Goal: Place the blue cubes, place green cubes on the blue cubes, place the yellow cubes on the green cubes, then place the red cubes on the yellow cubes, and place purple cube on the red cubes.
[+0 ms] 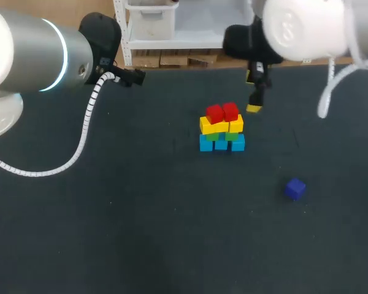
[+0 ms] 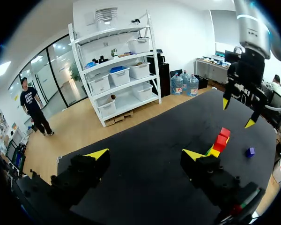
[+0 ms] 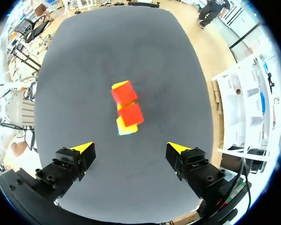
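In the head view a stack stands mid-table: blue cubes (image 1: 221, 144) at the bottom, green cubes (image 1: 224, 136), yellow cubes (image 1: 221, 125), and two red cubes (image 1: 222, 112) on top. A purple cube (image 1: 295, 188) lies alone on the table to the front right of the stack. My right gripper (image 1: 251, 92) hangs open and empty just behind and to the right of the stack. In the right wrist view the right gripper (image 3: 130, 149) looks down on the red cubes (image 3: 127, 103). My left gripper (image 2: 145, 154) is open and empty, far from the stack at the back left.
The dark table (image 1: 141, 233) carries only the stack and the lone purple cube (image 2: 249, 152). My left arm's white coiled cable (image 1: 80, 147) drapes over the table's left side. In the left wrist view my right gripper (image 2: 237, 113) hovers above the red cubes (image 2: 222, 137).
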Motion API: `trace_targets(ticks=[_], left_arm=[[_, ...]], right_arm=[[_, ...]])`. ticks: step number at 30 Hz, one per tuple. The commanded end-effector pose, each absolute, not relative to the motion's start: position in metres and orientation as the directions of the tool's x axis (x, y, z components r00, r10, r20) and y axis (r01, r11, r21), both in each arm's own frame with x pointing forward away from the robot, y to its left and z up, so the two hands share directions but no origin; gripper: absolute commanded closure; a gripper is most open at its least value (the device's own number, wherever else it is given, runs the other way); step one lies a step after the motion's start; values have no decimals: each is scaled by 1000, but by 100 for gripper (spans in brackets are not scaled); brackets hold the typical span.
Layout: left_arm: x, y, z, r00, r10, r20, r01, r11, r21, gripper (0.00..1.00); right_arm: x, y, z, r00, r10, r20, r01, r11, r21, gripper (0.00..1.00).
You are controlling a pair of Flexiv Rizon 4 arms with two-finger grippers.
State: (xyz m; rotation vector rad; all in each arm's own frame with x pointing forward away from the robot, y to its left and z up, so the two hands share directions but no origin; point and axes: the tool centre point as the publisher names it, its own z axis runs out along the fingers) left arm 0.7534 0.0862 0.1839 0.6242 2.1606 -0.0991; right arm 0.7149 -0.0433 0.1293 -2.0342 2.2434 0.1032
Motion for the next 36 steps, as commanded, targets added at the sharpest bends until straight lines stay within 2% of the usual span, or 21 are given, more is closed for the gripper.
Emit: trace_targets(ticks=[1, 9, 21, 36], left_arm=[[755, 87, 184, -504, 400, -766, 472, 870, 144, 0], [755, 87, 184, -504, 400, -766, 472, 870, 144, 0], [755, 87, 184, -504, 400, -766, 472, 870, 144, 0], [755, 87, 184, -504, 400, -766, 472, 870, 144, 0]], right_arm=[[682, -66, 125, -103, -979, -177, -987, 123, -105, 0], [655, -86, 120, -138, -971, -193, -983, 159, -96, 0], [605, -84, 119, 11, -979, -203, -978, 31, -205, 0], [581, -105, 81, 102, -993, -53, -981, -91, -170, 0]])
